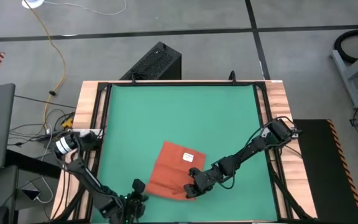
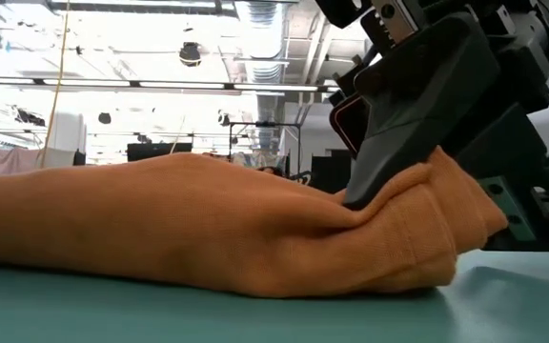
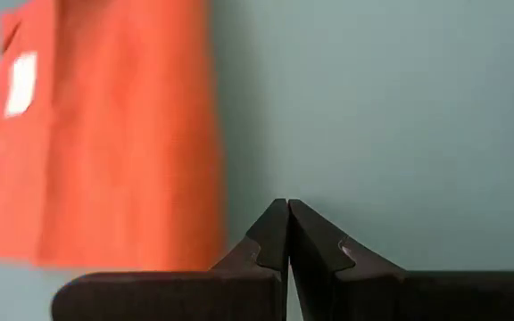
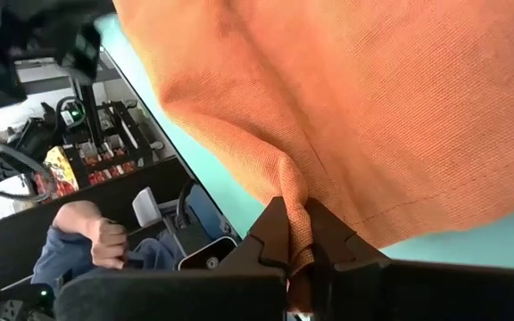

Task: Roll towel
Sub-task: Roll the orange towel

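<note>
The left pincer (image 1: 135, 202) moves low at the near edge of the green mat (image 1: 179, 118), its two fingers pressed tip to tip with nothing between them. In the left wrist view those dark fingertips (image 3: 275, 234) meet in a point over bare mat, and the towel (image 3: 105, 134) lies just beyond and to one side of them, apart from the tips, its small white tag (image 3: 20, 82) showing near the far edge.

To the right of that pincer the orange-red towel (image 1: 176, 173) lies on the mat (flat over most of its spread, bunched at one end), the tag (image 1: 188, 157) facing up.

At the towel's near right edge sits the right pincer (image 1: 191, 188), clamped on the cloth. The right wrist view shows a ridge of fabric (image 4: 297, 214) pinched between the tips, with the rest of the towel spreading away beyond them. In the low view the gathered hem (image 2: 427, 238) rises into a fold under the dark pincer, the remaining cloth trailing off along the mat.

A person's hand (image 4: 105, 239) shows past the bench.
</note>
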Available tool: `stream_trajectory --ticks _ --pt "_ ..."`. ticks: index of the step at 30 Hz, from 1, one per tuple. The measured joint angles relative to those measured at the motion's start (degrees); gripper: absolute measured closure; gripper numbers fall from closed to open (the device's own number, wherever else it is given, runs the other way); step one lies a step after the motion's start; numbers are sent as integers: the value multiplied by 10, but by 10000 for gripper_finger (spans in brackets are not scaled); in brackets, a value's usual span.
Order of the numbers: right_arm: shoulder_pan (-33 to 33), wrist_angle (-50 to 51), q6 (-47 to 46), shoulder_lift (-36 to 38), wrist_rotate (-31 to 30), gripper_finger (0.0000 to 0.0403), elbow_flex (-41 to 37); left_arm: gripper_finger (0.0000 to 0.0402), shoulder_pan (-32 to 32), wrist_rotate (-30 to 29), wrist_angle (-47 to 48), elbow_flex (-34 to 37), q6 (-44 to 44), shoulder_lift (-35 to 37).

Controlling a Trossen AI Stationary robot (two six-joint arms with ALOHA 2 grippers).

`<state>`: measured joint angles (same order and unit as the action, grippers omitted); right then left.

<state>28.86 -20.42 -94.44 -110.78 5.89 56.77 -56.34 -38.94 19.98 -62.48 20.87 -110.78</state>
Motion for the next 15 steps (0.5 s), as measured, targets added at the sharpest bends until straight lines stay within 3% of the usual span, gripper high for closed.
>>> stream_trajectory --ticks 15 --pt "7 -13 -11 0 -11 381 0 402 22 -56 21 -5 -60 10"
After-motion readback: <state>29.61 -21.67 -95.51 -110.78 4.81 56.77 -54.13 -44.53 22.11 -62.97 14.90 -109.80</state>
